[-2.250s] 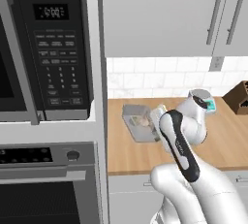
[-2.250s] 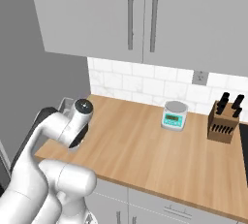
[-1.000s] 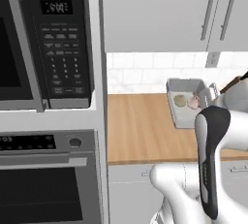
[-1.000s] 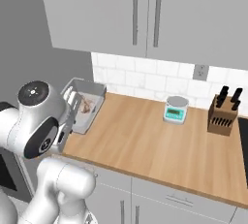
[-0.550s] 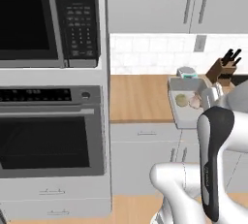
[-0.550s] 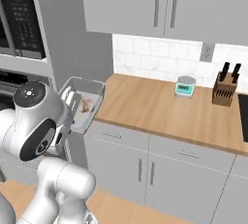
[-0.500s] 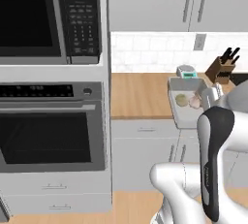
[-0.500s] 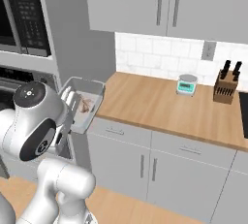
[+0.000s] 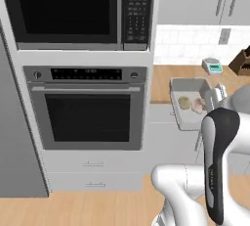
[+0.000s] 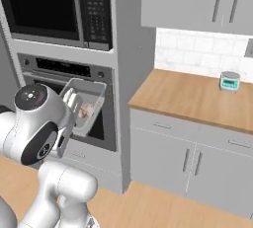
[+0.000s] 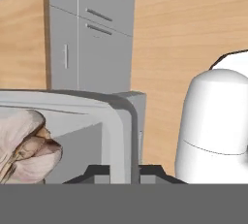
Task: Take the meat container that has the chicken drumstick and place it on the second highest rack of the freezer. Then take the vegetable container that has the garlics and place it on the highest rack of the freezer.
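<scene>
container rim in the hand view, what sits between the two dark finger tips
The container rim's grey wall stands between them; the gripper is shut on it, hand view.

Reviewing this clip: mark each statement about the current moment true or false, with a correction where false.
1. The pincer is shut on the container's rim. True.
2. The container rests on the counter. False: it is held in the air, off the counter, in front of the oven.
3. A small scale sits on the counter near the tiled wall. True.
4. The oven door hangs open. False: it is closed.
5. The container is empty. False: it holds pale roundish pieces, the garlics.
</scene>
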Controlling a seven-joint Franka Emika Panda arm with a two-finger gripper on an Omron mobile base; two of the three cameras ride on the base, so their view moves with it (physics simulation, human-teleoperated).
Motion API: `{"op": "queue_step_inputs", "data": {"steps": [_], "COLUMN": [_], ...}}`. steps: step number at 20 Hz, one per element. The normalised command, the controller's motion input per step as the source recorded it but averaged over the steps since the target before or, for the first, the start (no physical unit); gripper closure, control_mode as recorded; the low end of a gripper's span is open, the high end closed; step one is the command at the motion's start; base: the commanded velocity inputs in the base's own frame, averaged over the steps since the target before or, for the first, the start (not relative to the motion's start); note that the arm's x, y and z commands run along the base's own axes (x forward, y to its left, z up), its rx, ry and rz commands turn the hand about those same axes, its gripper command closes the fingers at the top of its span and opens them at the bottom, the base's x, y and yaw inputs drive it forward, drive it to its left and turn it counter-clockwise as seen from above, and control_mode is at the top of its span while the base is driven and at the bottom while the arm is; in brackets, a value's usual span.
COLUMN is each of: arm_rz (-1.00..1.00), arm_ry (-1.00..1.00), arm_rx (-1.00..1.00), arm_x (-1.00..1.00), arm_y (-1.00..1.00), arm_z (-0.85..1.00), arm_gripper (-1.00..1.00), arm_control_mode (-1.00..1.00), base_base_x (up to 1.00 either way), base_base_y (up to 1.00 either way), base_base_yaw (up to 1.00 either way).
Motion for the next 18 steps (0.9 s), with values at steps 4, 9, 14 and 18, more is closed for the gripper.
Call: {"op": "queue_step_inputs", "data": {"steps": [4, 9, 14, 18], "arm_rz": [0.00, 0.00, 0.00, 0.00], "arm_ry": [0.00, 0.00, 0.00, 0.00], "arm_rx": [0.00, 0.00, 0.00, 0.00], "arm_x": [0.00, 0.00, 0.00, 0.00], "arm_y": [0.00, 0.00, 0.00, 0.00], "arm_z": [0.00, 0.00, 0.00, 0.00], "arm_gripper": [1.00, 1.00, 1.00, 1.00], "arm_control_mode": [1.00, 1.00, 1.00, 1.00], "base_base_x": [-0.03, -0.18, -0.33, -0.21], "base_base_y": [1.00, 1.00, 1.00, 1.00], "base_base_yaw": [0.00, 0.00, 0.00, 0.01]}}
